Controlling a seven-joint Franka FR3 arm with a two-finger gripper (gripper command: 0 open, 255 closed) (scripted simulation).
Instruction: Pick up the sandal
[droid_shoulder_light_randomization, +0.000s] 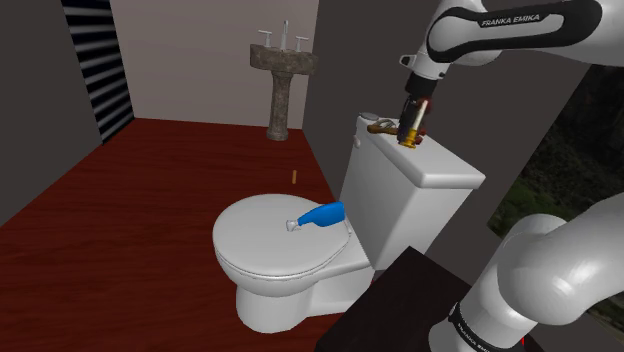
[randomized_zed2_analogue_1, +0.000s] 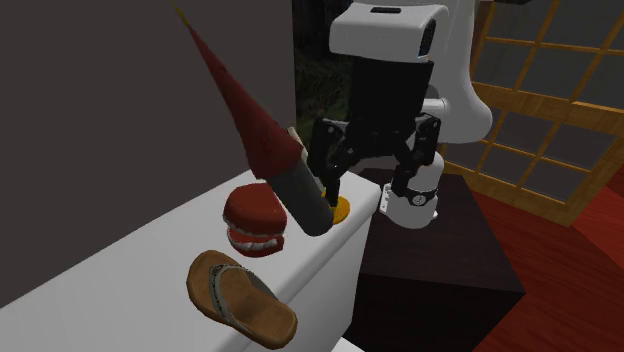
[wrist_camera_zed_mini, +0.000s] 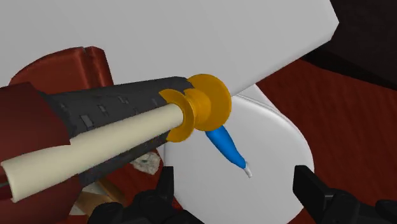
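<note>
Spread wide with nothing between its fingers, the gripper (randomized_zed2_analogue_1: 365, 188) hangs just above the near end of the white toilet tank lid (randomized_zed2_analogue_1: 120, 270), fingers pointing down at it. Closest to it is a long red-and-black object (randomized_zed2_analogue_1: 265, 145). Its orange end cap (randomized_zed2_analogue_1: 342, 208) sits just beside one fingertip at the lid's edge, and from there the body slants up and away from the hand to a red point. I cannot tell what, if anything, it is propped against. In the wrist view that same object (wrist_camera_zed_mini: 121, 114) crosses right in front of the fingers, so it stands between my hand and what I want. Just past its black sleeve sits a red toy set of teeth (randomized_zed2_analogue_1: 252, 222), flat on the lid. Further from the gripper again lies the sandal (randomized_zed2_analogue_1: 240, 298), brown, sole down, near the lid's front edge and clear of the fingers. I read the lid as a shelf, which is why all three things are there. Lying flat like that, the sandal gives my fingers only its thin sides to pinch. Well below the gripper, a blue bottle (droid_shoulder_light_randomization: 322, 215) lies on its side on the closed toilet seat (droid_shoulder_light_randomization: 265, 235). My count is one sandal, one set of teeth, one long object and one bottle.
</note>
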